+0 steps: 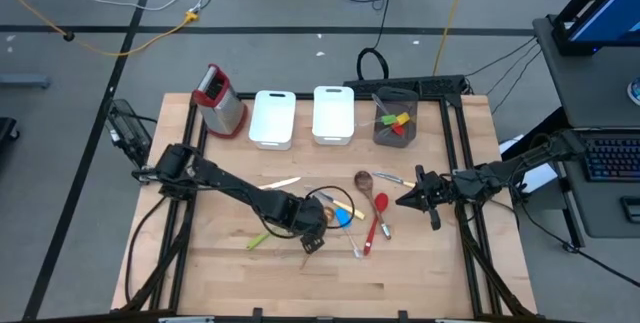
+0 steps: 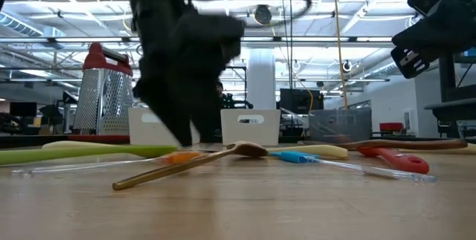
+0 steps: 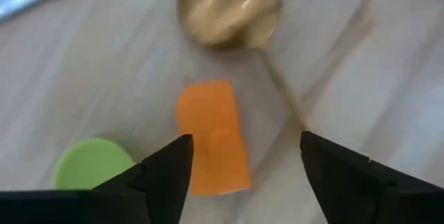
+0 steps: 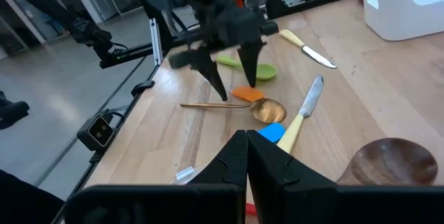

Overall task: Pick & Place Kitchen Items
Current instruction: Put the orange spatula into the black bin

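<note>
My left gripper [image 3: 246,161] is open and points down over the middle of the table [image 1: 312,225]. Its two fingers stand on either side of a small orange spatula piece [image 3: 211,137] that lies flat on the wood. A green spatula head [image 3: 94,165] and the bowl of a gold spoon [image 3: 229,9] lie close by. The right wrist view shows the same group: the left gripper [image 4: 232,78], the orange piece [image 4: 246,93] and the gold spoon [image 4: 267,109]. My right gripper [image 4: 247,158] is shut and empty, held above the table's right side [image 1: 408,201].
A wooden spoon [image 1: 363,180], a red spoon [image 1: 378,218], a blue piece [image 1: 343,217] and cream-handled knives [image 1: 280,184] [image 4: 305,109] lie around the centre. Along the far edge stand a box grater [image 1: 220,100], two white bins [image 1: 272,118] [image 1: 333,113] and a grey cup [image 1: 395,118].
</note>
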{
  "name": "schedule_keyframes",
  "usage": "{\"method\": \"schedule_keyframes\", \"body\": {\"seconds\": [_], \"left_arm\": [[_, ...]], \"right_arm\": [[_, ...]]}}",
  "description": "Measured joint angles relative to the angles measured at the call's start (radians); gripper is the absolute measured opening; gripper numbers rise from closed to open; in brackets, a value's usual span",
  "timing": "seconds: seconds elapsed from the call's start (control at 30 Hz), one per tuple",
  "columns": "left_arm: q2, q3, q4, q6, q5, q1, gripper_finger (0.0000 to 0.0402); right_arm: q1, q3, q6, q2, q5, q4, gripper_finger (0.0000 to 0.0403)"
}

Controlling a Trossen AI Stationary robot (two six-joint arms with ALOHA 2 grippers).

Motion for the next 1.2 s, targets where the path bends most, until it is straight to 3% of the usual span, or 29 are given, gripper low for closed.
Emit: {"method": "schedule_keyframes", "body": {"seconds": [0.17, 0.33, 0.6, 0.73, 1.03, 1.2], "left_arm": [[0.018, 0.0, -0.045, -0.02, 0.055, 0.016, 0.0273], [0.018, 0.0, -0.031, 0.102, 0.053, 0.016, 0.0271], [0.096, 0.009, -0.044, 0.187, 0.074, 0.019, 0.0229], [0.127, 0.013, -0.046, 0.195, 0.079, 0.015, 0.0196], [0.127, 0.009, -0.019, 0.19, 0.041, 0.006, 0.0068], [0.127, 0.015, -0.006, 0.176, 0.053, 0.007, 0.0067]], "right_arm": [[0.0, 0.0, 0.006, 0.0, 0.0, 0.001, 0.0], [0.0, 0.0, 0.006, 0.0, 0.0, 0.002, 0.0], [0.0, 0.0, 0.032, 0.0, 0.0, 0.001, 0.0], [0.0, 0.0, 0.032, 0.0, 0.0, 0.0, 0.0], [0.0, 0.0, 0.032, 0.0, 0.055, -0.004, 0.0], [0.0, 0.0, 0.032, 0.0, 0.075, -0.004, 0.0]]}}
